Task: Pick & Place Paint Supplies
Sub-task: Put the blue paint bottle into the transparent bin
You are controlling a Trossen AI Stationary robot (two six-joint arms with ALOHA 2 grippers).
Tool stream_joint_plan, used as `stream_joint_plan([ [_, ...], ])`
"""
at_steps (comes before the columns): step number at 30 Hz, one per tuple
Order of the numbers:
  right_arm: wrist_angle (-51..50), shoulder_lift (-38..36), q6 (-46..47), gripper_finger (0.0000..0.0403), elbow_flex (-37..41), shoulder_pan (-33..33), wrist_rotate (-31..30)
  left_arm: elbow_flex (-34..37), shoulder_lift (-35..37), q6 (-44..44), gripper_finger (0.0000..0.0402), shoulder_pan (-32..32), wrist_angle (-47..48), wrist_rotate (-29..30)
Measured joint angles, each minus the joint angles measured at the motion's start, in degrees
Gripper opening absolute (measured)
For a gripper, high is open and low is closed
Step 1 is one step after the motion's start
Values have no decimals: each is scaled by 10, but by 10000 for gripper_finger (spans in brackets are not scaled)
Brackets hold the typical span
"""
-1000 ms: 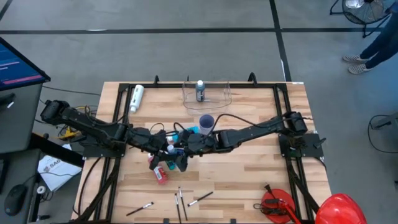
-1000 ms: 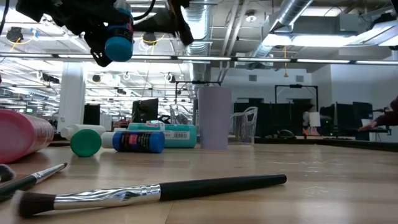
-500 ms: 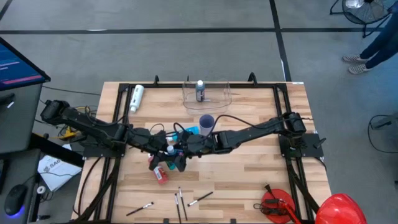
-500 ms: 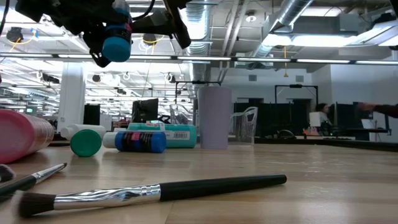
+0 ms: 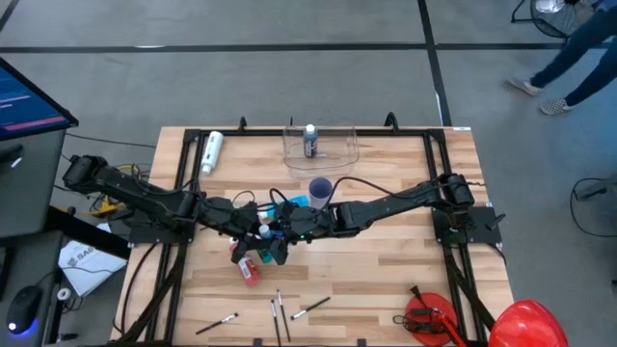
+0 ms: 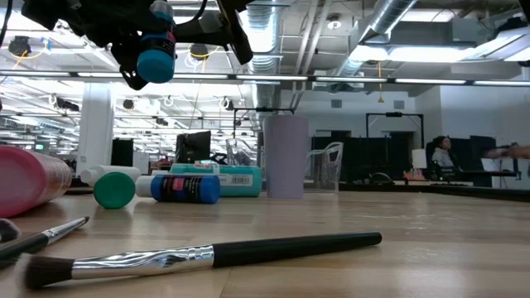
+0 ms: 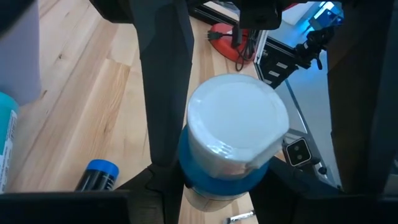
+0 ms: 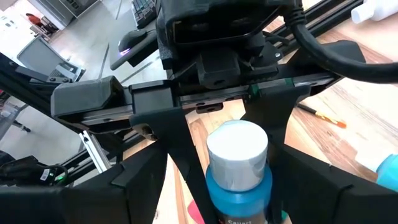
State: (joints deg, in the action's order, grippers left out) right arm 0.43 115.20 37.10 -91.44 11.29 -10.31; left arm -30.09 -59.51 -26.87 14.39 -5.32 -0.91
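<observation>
The left claw [image 7: 227, 186] pinches a blue paint bottle [image 7: 236, 118] just below its white cap; you see its two fingers pressed against the bottle's sides. The right claw [image 8: 217, 182] faces it with fingers spread, straddling the same bottle with a gap on each side. The bottle hangs in the air above the middle of the table [image 5: 386, 270].

Below it on the wood lie a dark blue bottle [image 6: 184, 188], a teal tube [image 6: 224, 178], a green-capped bottle [image 6: 113, 189] and a red bottle [image 6: 33, 178]. A purple cup [image 6: 286, 156] stands just beside the teal tube. At the far edge, a clear tub [image 5: 337, 146] holds one bottle [image 5: 309, 141]. Thin brushes [image 5: 280, 310] lie near the front edge.
</observation>
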Motion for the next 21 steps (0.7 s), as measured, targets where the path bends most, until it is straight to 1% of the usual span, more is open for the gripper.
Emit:
stream_joint_plan([
  [2, 0, 0, 0, 253, 0, 0, 0, 0, 0, 0, 140, 0, 0, 0],
  [5, 2, 0, 0, 225, 0, -3, -3, 0, 0, -2, 140, 0, -1, -1],
  [9, 2, 0, -2, 174, 0, -6, 5, 0, 0, -2, 140, 0, -3, -11],
  [14, -6, -1, -19, 109, 0, -9, 39, -1, 0, -6, 140, 0, -2, -12],
  [21, -26, -2, -17, 106, -2, -9, 43, -1, -1, -3, 140, 0, -2, -12],
])
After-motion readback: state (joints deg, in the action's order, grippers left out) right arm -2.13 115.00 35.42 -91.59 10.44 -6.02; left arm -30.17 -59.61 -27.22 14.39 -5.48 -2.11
